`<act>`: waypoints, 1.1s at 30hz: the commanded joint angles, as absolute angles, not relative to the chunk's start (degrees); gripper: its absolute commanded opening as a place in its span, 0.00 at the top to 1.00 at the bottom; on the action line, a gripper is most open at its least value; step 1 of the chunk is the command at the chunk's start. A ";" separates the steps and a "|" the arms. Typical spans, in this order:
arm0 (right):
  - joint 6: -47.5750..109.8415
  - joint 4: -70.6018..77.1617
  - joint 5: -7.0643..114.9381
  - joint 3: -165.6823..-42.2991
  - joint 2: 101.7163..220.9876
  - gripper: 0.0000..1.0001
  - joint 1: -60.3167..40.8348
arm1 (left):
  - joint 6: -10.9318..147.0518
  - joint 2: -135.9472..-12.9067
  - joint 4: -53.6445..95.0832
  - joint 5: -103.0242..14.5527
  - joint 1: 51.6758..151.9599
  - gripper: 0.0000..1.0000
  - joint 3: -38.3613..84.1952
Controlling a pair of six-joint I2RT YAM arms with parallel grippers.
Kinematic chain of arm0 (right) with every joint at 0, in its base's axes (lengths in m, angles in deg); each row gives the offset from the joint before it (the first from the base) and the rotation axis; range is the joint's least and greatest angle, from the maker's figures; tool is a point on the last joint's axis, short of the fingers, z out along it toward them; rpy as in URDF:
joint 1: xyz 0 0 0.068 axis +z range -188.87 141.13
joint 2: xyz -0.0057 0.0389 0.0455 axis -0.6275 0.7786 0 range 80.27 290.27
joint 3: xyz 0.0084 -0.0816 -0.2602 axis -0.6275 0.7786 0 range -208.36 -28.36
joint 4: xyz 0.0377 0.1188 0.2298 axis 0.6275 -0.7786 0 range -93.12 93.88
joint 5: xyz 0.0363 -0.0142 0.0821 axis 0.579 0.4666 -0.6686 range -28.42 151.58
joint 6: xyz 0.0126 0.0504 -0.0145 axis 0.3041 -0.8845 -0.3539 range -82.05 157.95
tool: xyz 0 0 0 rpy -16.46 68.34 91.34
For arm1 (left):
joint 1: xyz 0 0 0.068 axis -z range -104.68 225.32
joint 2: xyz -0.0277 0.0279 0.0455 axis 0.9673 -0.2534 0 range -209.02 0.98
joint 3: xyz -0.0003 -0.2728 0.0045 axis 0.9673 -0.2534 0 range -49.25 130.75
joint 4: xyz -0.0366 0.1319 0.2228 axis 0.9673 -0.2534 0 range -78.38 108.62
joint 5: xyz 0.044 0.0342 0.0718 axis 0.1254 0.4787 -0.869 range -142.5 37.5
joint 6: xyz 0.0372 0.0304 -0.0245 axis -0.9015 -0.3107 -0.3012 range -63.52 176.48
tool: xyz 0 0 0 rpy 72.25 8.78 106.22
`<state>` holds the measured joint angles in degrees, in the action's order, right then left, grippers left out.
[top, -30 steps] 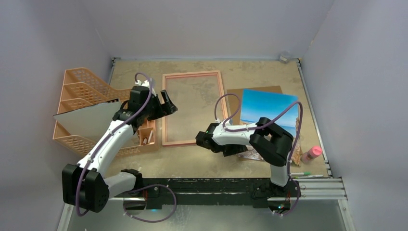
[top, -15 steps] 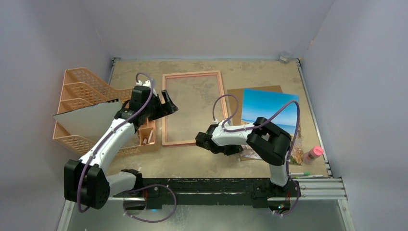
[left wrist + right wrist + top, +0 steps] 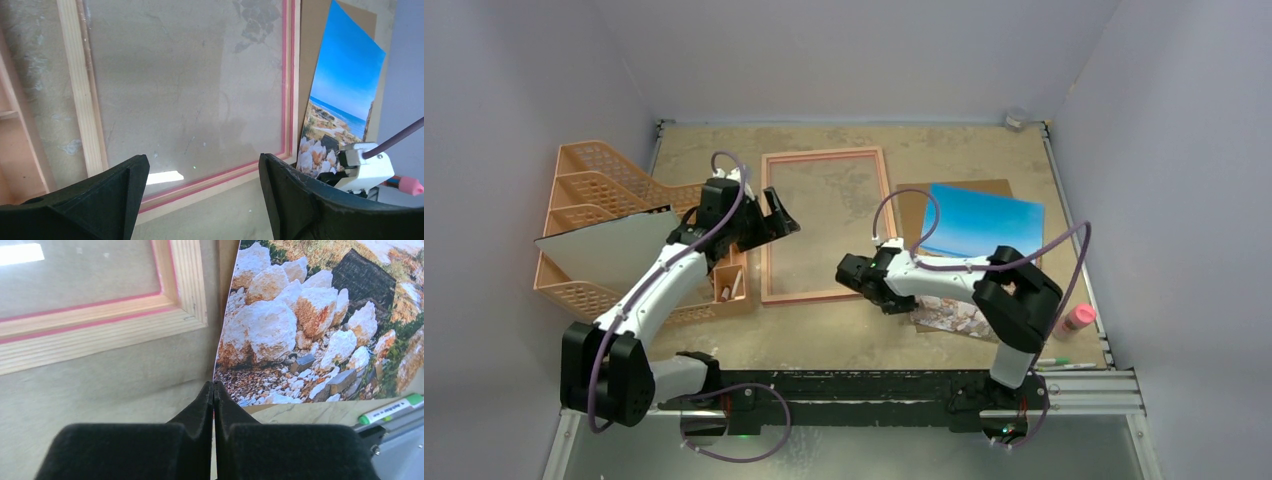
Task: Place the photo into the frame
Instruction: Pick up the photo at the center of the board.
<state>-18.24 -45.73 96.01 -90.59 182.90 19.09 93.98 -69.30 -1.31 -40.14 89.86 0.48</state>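
The frame (image 3: 824,153) lies flat mid-table with its pale wood side up and a pink inner lip; it also shows in the left wrist view (image 3: 90,100) and the right wrist view (image 3: 100,330). Just right of it is the photo (image 3: 979,220), blue sky over white rocks, its left side raised off the brown backing board (image 3: 912,200). My right gripper (image 3: 902,302) (image 3: 214,385) is shut on the photo's (image 3: 310,315) near-left corner. Above the frame's left rail hovers my left gripper (image 3: 782,215) (image 3: 202,165), open and holding nothing. The photo (image 3: 345,90) stands tilted at the right of that view.
An orange mesh organiser (image 3: 589,180) holding a grey sheet (image 3: 614,250) stands at the left, close to my left arm. A pink bottle (image 3: 1074,318) and pens (image 3: 1059,362) lie at the near right edge. A green pen (image 3: 392,410) shows by the rail.
My right gripper has closed onto the photo's near-left corner and shifted slightly away from the table's near edge; the photo's left side has lifted. The left gripper has barely moved.
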 commanded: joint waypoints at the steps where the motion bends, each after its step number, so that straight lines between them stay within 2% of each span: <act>1: -15.57 -43.73 91.29 -93.68 176.49 1.00 16.29 | 95.99 -69.35 3.45 -35.19 89.73 0.16 -1.25; 9: -10.35 -33.59 77.41 -90.70 167.51 1.00 6.86 | 97.22 -69.71 8.77 -27.70 89.89 0.16 -3.74; 14: -11.01 -29.46 75.01 -94.61 165.60 1.00 3.59 | 97.95 -67.44 15.97 -24.98 92.28 0.15 -6.98; 22: -12.93 -30.24 74.71 -107.72 171.96 1.00 1.92 | 102.04 -66.05 35.13 -32.30 104.81 0.13 -15.66; 25: -14.08 -28.08 72.39 -110.22 173.94 1.00 1.47 | 101.62 -69.48 38.51 -37.90 111.60 0.13 -15.19; 33: -17.23 -25.12 68.58 -111.69 175.77 1.00 0.85 | 100.43 -78.66 45.62 -46.41 117.94 0.15 -11.83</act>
<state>-14.67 -26.89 71.05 -109.78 176.28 1.21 100.93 -75.73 38.58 -40.03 116.03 -15.19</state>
